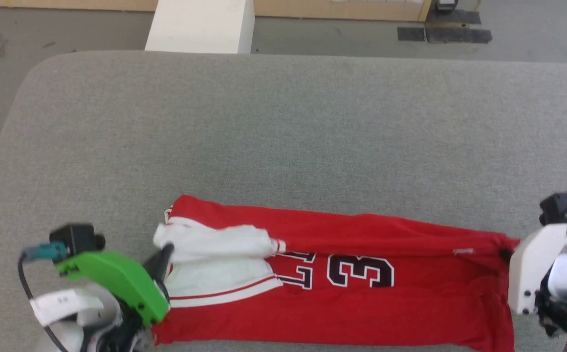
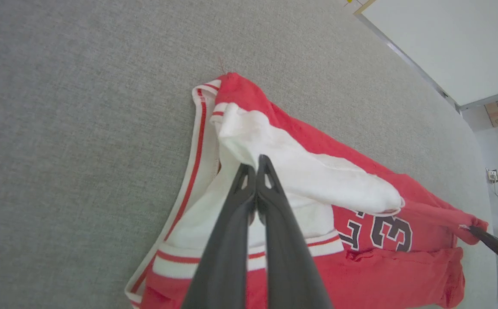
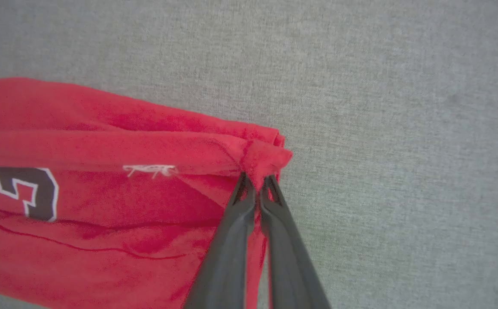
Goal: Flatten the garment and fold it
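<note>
The right tool [image 3: 257, 180] has its two long dark fingers pressed together on a bunched corner of the garment [image 3: 103, 249], pinching the red hem where it gathers into a small knot of cloth. The left tool [image 2: 255, 165] is also closed, its tips at the crest of a raised fold in the white sleeve [image 2: 317, 176], which appears caught between them.

The garment [image 1: 361, 313] lies stretched sideways along the near edge of the worktop [image 1: 283, 122], drawn into a long band between the two tools. It is soft red knit with lengthwise creases, and the far long edge is turned over toward the chest. The black, white-outlined number 3 [image 1: 360, 271] shows near the middle, with parts of the letters beside it. Red-and-white striped trim borders the sleeve and collar end.

The worktop is covered in a flat grey woven fabric and has a rounded far-left corner. Beyond the garment the surface runs wide and bare to its far edge. Past that are the grey floor [image 1: 68, 29] and a white block [image 1: 200, 24].
</note>
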